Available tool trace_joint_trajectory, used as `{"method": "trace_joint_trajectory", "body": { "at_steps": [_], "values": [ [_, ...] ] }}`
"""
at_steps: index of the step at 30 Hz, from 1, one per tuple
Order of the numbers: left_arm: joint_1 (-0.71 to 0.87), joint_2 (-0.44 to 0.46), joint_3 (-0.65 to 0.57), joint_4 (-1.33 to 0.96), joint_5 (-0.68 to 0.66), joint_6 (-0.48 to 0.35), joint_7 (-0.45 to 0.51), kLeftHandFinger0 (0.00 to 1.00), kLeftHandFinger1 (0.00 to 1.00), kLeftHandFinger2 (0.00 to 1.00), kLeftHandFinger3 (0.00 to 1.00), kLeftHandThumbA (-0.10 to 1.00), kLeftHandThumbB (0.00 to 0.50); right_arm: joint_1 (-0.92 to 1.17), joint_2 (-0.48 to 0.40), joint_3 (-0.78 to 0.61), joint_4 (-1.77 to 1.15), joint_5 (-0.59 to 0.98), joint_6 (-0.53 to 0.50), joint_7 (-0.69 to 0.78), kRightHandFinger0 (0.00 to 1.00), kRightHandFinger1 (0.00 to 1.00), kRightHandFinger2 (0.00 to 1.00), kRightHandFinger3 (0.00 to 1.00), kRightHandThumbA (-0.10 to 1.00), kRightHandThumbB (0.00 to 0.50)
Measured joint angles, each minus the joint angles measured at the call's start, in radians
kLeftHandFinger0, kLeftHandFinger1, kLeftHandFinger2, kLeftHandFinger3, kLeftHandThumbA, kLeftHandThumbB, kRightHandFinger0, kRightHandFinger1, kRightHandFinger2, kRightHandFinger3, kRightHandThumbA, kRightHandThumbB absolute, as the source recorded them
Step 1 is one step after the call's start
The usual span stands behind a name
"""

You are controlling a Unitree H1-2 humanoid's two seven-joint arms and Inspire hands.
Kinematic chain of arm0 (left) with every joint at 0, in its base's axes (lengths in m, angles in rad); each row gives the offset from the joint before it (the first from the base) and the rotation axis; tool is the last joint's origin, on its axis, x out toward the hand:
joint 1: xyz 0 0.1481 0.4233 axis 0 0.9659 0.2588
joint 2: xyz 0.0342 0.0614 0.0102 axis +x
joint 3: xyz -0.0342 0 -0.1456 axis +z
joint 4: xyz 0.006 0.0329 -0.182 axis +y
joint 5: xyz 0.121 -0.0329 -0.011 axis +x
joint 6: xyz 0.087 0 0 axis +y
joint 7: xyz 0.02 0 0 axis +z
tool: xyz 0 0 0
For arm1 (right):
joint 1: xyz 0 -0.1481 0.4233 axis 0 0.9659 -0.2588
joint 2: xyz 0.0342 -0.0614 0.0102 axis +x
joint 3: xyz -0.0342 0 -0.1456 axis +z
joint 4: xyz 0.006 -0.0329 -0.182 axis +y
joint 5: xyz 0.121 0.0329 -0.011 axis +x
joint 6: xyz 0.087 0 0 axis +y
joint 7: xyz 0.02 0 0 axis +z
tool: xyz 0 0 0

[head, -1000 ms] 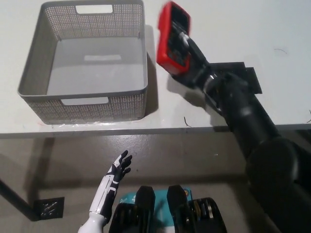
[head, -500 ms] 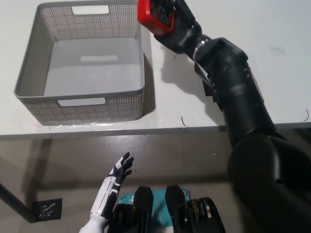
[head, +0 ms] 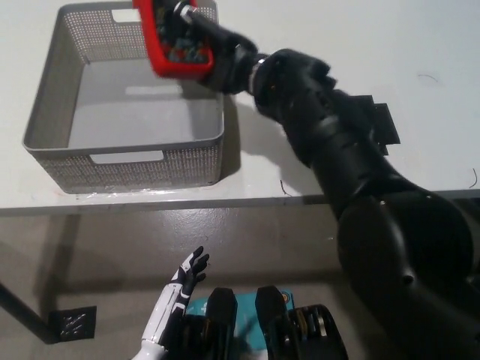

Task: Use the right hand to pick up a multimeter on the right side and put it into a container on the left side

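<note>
Leftward since before, the right hand (head: pixel 201 41) carries the clamped multimeter (head: pixel 171 41) over the container (head: pixel 45 120).

text: none legible | multimeter (head: pixel 176 41) face: blurred | container (head: pixel 124 161): unmarked

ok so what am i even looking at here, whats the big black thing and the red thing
You are looking steeply down from a camera on a humanoid robot's head. The big black shape is its right arm, reaching over a white table. Its black right hand holds the red thing, a multimeter, above the open top of a grey mesh basket that sits on the table. The basket looks empty. The small white left hand rests low at the lower left, fingers spread, holding nothing.
</note>
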Motion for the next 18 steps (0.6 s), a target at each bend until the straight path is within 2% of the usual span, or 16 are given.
{"method": "trace_joint_trajectory", "body": {
  "at_steps": [2, 4, 8, 9, 10, 11, 12, 13, 14, 15, 16, 17, 18],
  "values": [
    [0.0, 0.0, -0.002, 0.0, 0.001, 0.0, 0.0, 1.0, 1.0, 1.0, 1.0, 1.0, 0.425, -0.011, 0.015, 0.014, 0.031, -0.011, -0.018, -0.014, 0.0, 0.01, 0.56, 1.0, -0.1, 0.184],
    [0.0, 0.0, -0.005, 0.0, 0.002, 0.0, -0.001, 1.0, 1.0, 1.0, 1.0, 1.0, 0.415, -0.02, 0.026, 0.027, 0.051, -0.017, -0.031, -0.027, 0.0, 0.0, 0.55, 1.0, -0.1, 0.165],
    [0.0, 0.0, -0.013, 0.0, 0.003, 0.0, -0.003, 1.0, 1.0, 1.0, 1.0, 1.0, 0.416, -0.042, 0.041, 0.057, 0.078, -0.037, -0.059, -0.053, 0.0, 0.07, 0.71, 1.0, -0.1, 0.171],
    [0.0, 0.0, -0.015, 0.0, 0.003, 0.0, -0.003, 1.0, 1.0, 1.0, 1.0, 1.0, 0.408, -0.047, 0.042, 0.065, 0.082, -0.043, -0.066, -0.061, 0.0, 0.13, 0.78, 1.0, -0.1, 0.192],
    [0.0, 0.0, -0.017, -0.001, 0.004, 0.0, -0.005, 1.0, 1.0, 1.0, 1.0, 1.0, 0.412, -0.052, 0.044, 0.077, 0.085, -0.054, -0.079, -0.072, 0.0, 0.13, 0.72, 1.0, -0.1, 0.169],
    [0.0, 0.001, -0.019, -0.001, 0.004, 0.0, -0.005, 1.0, 1.0, 1.0, 1.0, 1.0, 0.413, -0.055, 0.044, 0.103, 0.086, -0.066, -0.091, -0.083, 0.0, 0.18, 0.81, 0.97, -0.1, 0.18],
    [0.0, 0.001, -0.021, -0.001, 0.004, 0.0, -0.006, 1.0, 1.0, 1.0, 1.0, 1.0, 0.426, -0.059, 0.044, 0.124, 0.088, -0.082, -0.102, -0.094, 0.0, 0.25, 0.8, 0.42, -0.1, 0.214],
    [0.0, 0.001, -0.024, -0.001, 0.004, 0.0, -0.007, 1.0, 1.0, 1.0, 1.0, 1.0, 0.428, -0.062, 0.044, 0.153, 0.089, -0.099, -0.113, -0.108, 0.01, 0.3, 0.77, 0.34, -0.1, 0.235],
    [0.0, 0.001, -0.026, -0.001, 0.004, 0.0, -0.008, 1.0, 1.0, 1.0, 1.0, 1.0, 0.433, -0.064, 0.044, 0.175, 0.089, -0.112, -0.122, -0.12, 0.24, 0.53, 0.86, 0.63, 0.25, 0.324],
    [-0.001, 0.001, -0.029, -0.001, 0.005, 0.0, -0.009, 1.0, 1.0, 1.0, 1.0, 1.0, 0.424, -0.066, 0.044, 0.207, 0.09, -0.129, -0.136, -0.14, 0.72, 1.0, 1.0, 1.0, 0.51, 0.408],
    [-0.001, 0.002, -0.031, -0.001, 0.005, 0.0, -0.009, 1.0, 1.0, 1.0, 1.0, 1.0, 0.43, -0.067, 0.044, 0.22, 0.091, -0.14, -0.145, -0.152, 0.93, 1.0, 1.0, 1.0, 0.55, 0.442],
    [-0.001, 0.002, -0.033, -0.001, 0.005, 0.0, -0.01, 1.0, 1.0, 1.0, 1.0, 1.0, 0.44, -0.07, 0.044, 0.23, 0.091, -0.147, -0.154, -0.157, 1.0, 1.0, 1.0, 1.0, 0.59, 0.491],
    [-0.001, 0.002, -0.034, -0.001, 0.006, 0.0, -0.011, 1.0, 1.0, 1.0, 1.0, 1.0, 0.453, -0.074, 0.044, 0.234, 0.091, -0.151, -0.161, -0.157, 1.0, 1.0, 1.0, 1.0, 0.61, 0.5]
  ]
}}
